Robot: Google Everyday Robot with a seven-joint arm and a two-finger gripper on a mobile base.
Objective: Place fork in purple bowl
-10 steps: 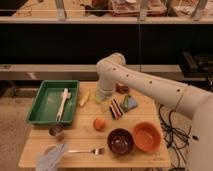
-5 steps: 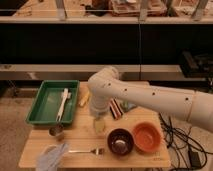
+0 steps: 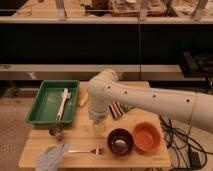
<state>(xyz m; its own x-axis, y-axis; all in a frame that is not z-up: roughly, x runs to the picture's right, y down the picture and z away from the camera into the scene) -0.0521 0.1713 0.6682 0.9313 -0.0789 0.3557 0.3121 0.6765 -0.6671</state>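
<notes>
The fork (image 3: 86,150) lies flat near the table's front edge, handle to the left and tines pointing right toward the purple bowl (image 3: 120,141). The bowl sits just right of the tines, and its glossy inside holds nothing I can make out. My white arm (image 3: 150,102) reaches in from the right and bends down at the elbow. My gripper (image 3: 99,128) hangs open over the table, just above and behind the fork's tines and left of the purple bowl. It holds nothing.
An orange bowl (image 3: 147,136) stands right of the purple one. At the back left, a green tray (image 3: 44,107) holds a white plastic utensil (image 3: 62,102). A small metal cup (image 3: 56,131), a blue-grey cloth (image 3: 52,157), a yellow item (image 3: 83,99) and a striped packet (image 3: 116,109) also share the table.
My arm has swung from the table's back toward the front left. The gripper has come near the fork and now covers the small orange thing that showed earlier.
</notes>
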